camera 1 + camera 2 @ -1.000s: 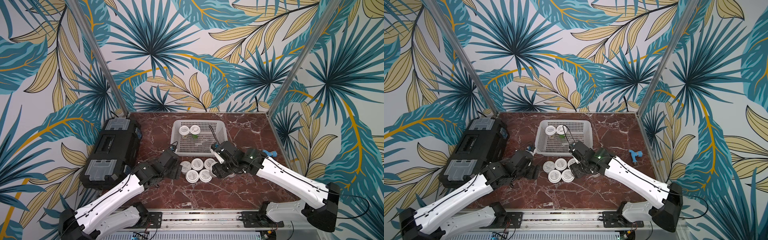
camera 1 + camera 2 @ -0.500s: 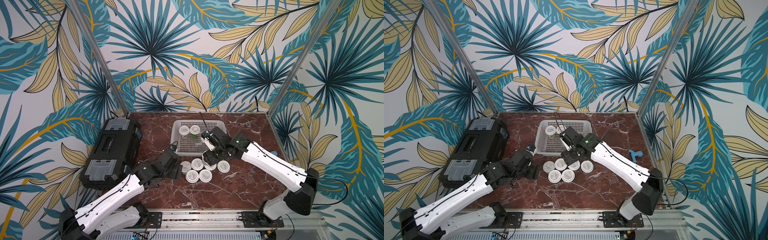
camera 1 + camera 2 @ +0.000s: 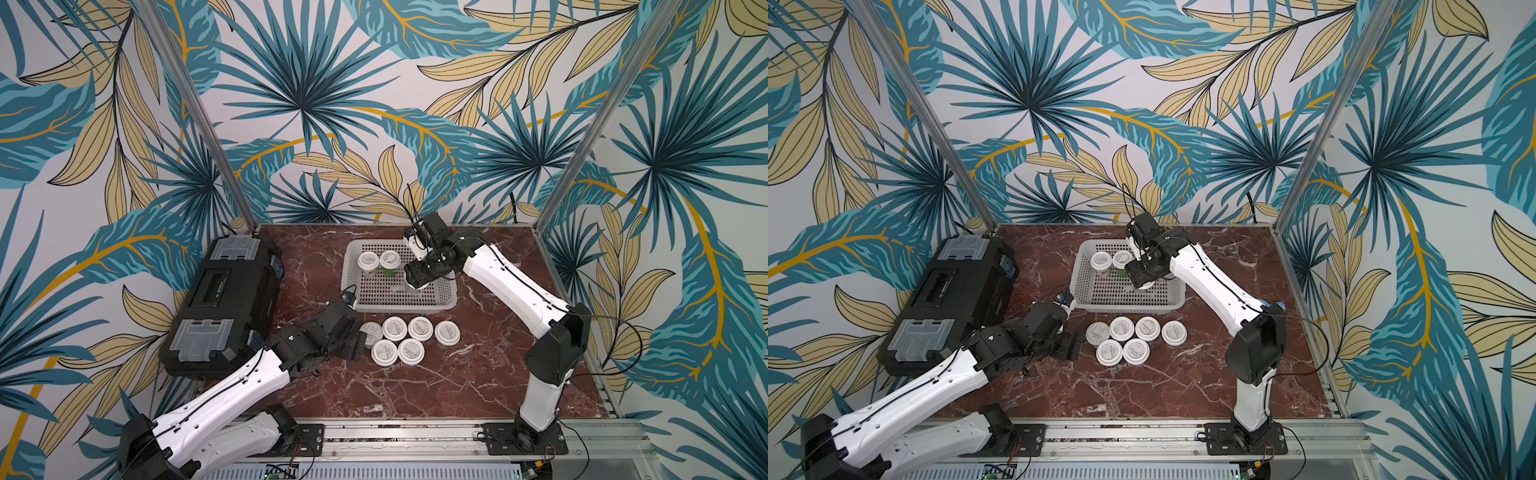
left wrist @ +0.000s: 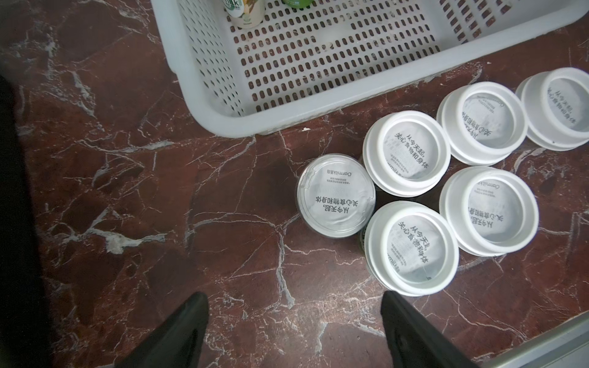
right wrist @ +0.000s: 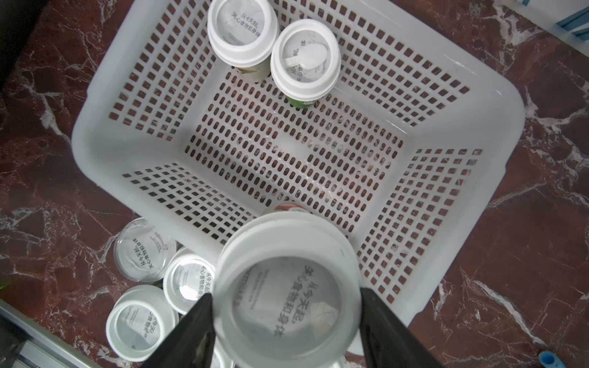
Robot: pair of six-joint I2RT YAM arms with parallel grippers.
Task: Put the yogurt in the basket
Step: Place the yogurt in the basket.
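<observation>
My right gripper clamps a yogurt cup at the lid above the basket, well apart from two cups standing together in one corner of it. My left gripper hovers spread wide and empty over the marble table, just outside the basket, beside six more cups clustered near its wall.

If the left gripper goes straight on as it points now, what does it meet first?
Most likely the yogurt cup with the flat foil top, nearest ahead of the open left gripper. Depth is unclear; it might pass above it.
</observation>
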